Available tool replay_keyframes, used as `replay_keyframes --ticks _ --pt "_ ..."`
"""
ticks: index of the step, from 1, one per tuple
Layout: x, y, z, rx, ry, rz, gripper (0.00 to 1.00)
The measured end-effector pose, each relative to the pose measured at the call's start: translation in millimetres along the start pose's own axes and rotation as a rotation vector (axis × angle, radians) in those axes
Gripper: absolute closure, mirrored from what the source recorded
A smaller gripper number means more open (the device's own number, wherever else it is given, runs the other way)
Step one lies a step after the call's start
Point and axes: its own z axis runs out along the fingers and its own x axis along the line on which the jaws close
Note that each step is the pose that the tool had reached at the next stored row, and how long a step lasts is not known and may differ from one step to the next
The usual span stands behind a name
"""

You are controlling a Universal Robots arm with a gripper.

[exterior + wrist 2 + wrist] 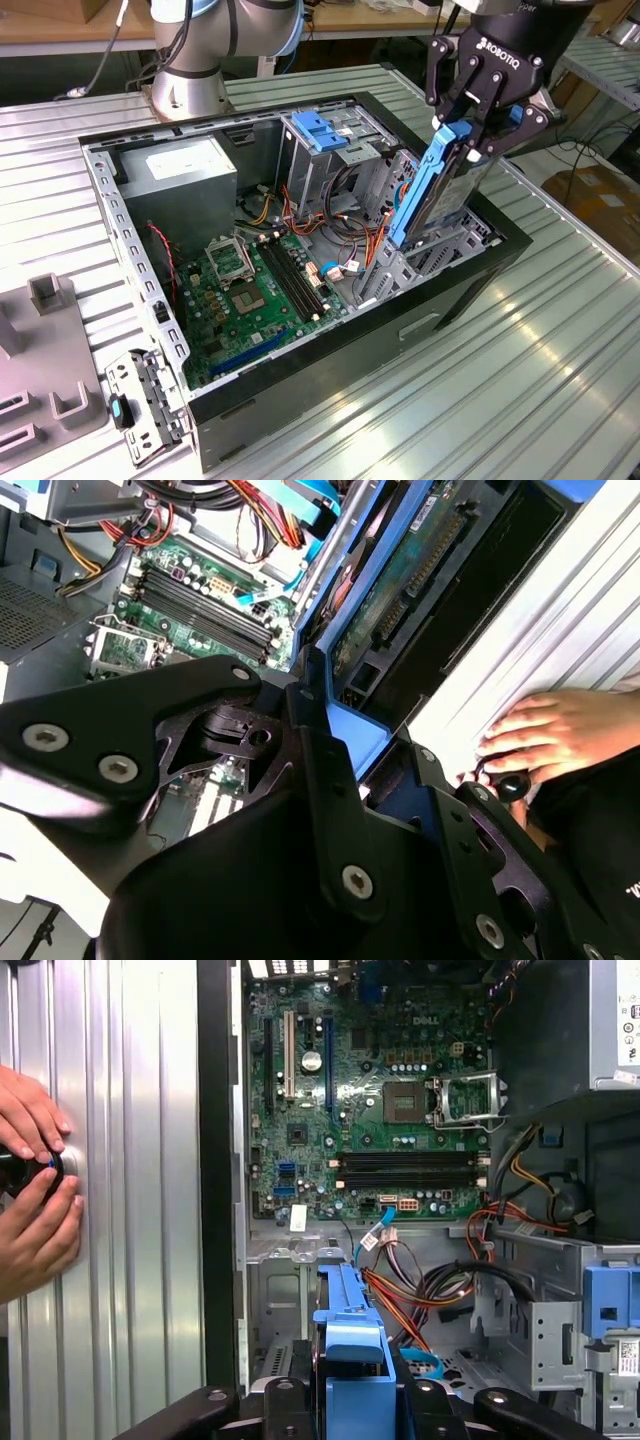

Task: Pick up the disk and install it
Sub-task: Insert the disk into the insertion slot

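Between the clamped jaws of the gripper (476,125), holding the disk (452,190); just below, drive bay (432,262). Mid-install, probably needs careful squaring up.

Light: bright, from above.
Glare: white streaks on the table (560,340) ribs in the exterior view; table washed out white in the second wrist view.
Shadow: case (400,335) side is black; black gap beside the disk (400,590).
Board (380,1110): evenly lit in the first wrist view.
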Motion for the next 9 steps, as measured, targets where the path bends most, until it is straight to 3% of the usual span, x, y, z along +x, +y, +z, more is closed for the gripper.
replay_keyframes --ticks 9 --pt "1.1 0.2 8.9 0.0000 -0.0003 0.000 0.63"
